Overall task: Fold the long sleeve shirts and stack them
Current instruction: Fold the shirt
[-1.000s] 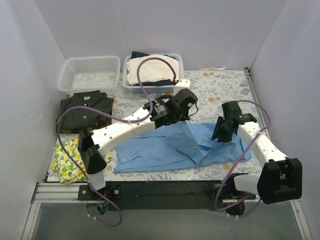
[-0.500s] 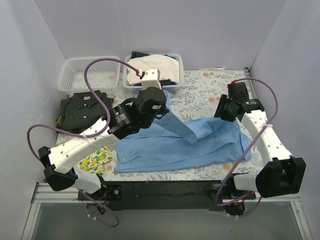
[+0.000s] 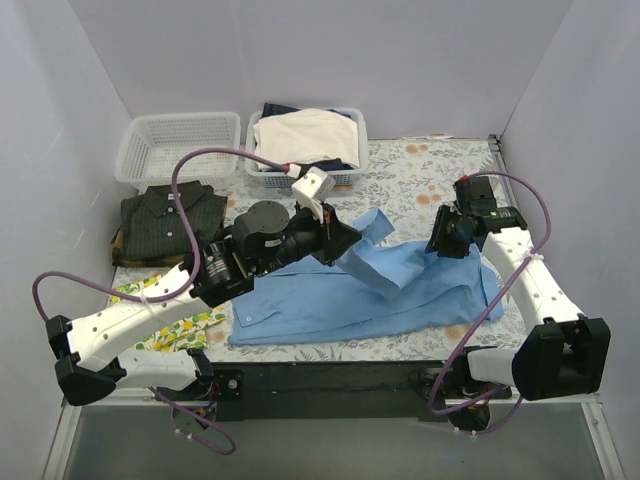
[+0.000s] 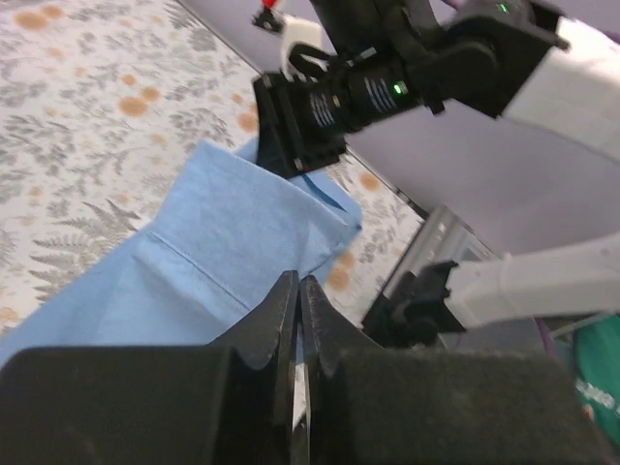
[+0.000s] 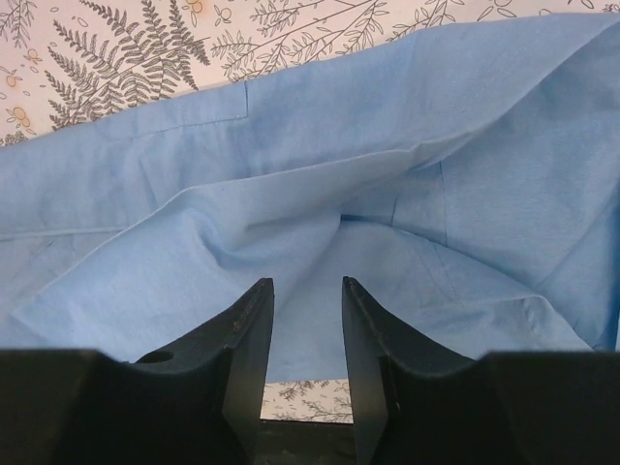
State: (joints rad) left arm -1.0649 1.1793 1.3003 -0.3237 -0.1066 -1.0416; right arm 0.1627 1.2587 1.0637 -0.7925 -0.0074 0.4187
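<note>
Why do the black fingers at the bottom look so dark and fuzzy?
Left wrist view: the left fingers sit very near the lens, so they blur; the light blue shirt beyond looks sharper. Right wrist view: the right fingers are dark, the shirt crisp.

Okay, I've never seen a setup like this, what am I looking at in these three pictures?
Two white robot arms with two-finger grippers work at a floral table. One picture looks down from above; the other two come from cameras on the wrists. The left gripper is shut on a sleeve of the light blue shirt, holding it up. The right gripper hangs open over that shirt. A folded dark shirt lies at the left, near an empty basket, a basket of clothes and a lemon-print cloth.
</note>
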